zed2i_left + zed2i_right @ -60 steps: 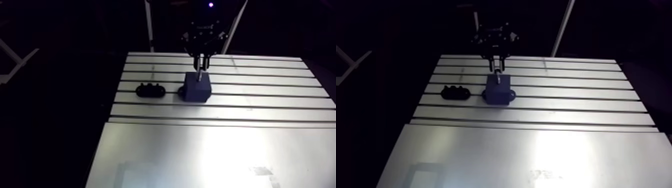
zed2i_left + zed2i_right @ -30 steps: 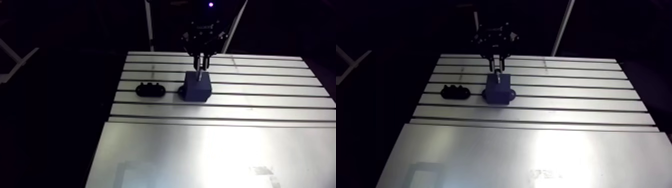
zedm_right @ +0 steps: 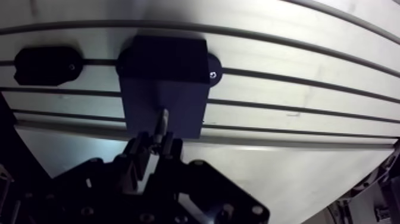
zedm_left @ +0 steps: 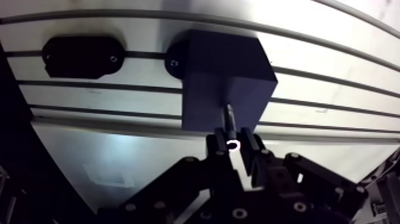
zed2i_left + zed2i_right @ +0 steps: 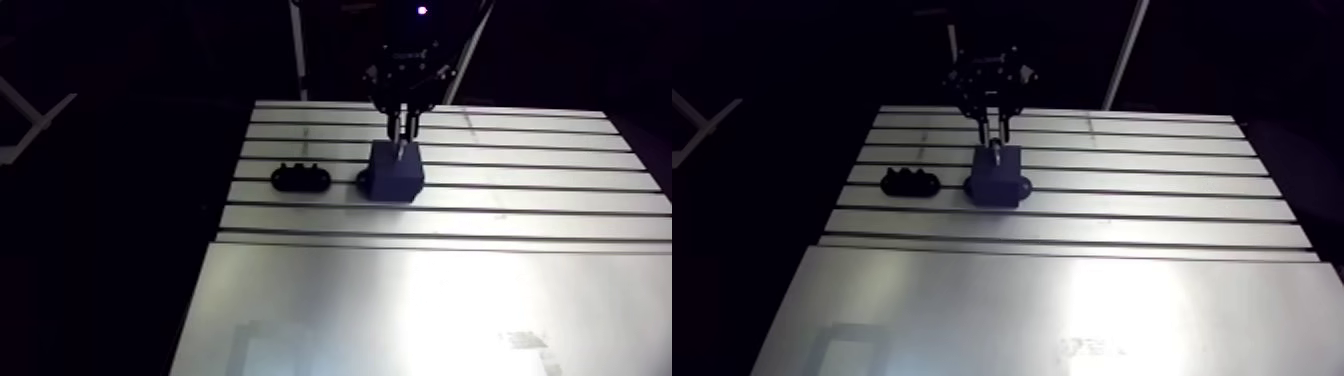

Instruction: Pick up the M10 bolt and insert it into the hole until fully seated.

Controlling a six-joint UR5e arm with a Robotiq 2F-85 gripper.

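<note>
A dark block (image 4: 225,80) with the hole stands bolted to the slotted table (image 5: 520,190). My gripper (image 4: 233,143) hangs right over the block (image 5: 395,172) and is shut on the M10 bolt (image 4: 229,117). The bolt's shank points down at the block's top face, and its tip touches or enters that face. The hole itself is hidden by the bolt. In the arm view the gripper (image 5: 402,128) comes down from the top edge above the block.
A low black oval holder (image 5: 300,178) lies on the table beside the block (image 4: 81,56). A smooth metal plate (image 5: 430,310) covers the table's near half. The table's edge drops off past the holder.
The gripper with the bolt has barely moved; the arm view has shifted slightly. The bolt stays at the block's top.
</note>
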